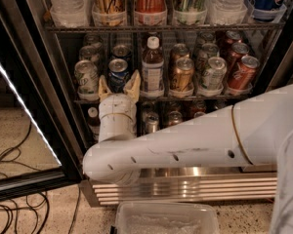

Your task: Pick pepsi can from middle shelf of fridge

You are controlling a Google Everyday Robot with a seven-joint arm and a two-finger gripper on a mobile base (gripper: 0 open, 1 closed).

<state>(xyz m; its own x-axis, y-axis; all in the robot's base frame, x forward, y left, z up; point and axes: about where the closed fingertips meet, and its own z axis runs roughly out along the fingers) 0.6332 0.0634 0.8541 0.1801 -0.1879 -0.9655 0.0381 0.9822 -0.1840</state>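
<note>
The pepsi can [118, 70], deep blue with a silver top, stands at the front of the middle shelf [185, 98] of the fridge [63, 111], second from the left. My gripper [118, 87] sits at the end of the white arm [185, 145], directly in front of the can and slightly below it. Its two tan fingers [133, 86] are open and point up, one on each side of the can's lower half. I cannot tell whether they touch it. A second blue can [121, 50] stands behind the first.
A pale green-silver can [86, 75] stands left of the pepsi can, and a capped bottle [152, 65] right of it. Beyond are gold-brown [181, 74], silver-green [214, 73] and red cans [243, 72]. The open door's light strip [19, 99] and cables [10, 179] are left. A clear bin [166, 218] lies below the steel grille [195, 185].
</note>
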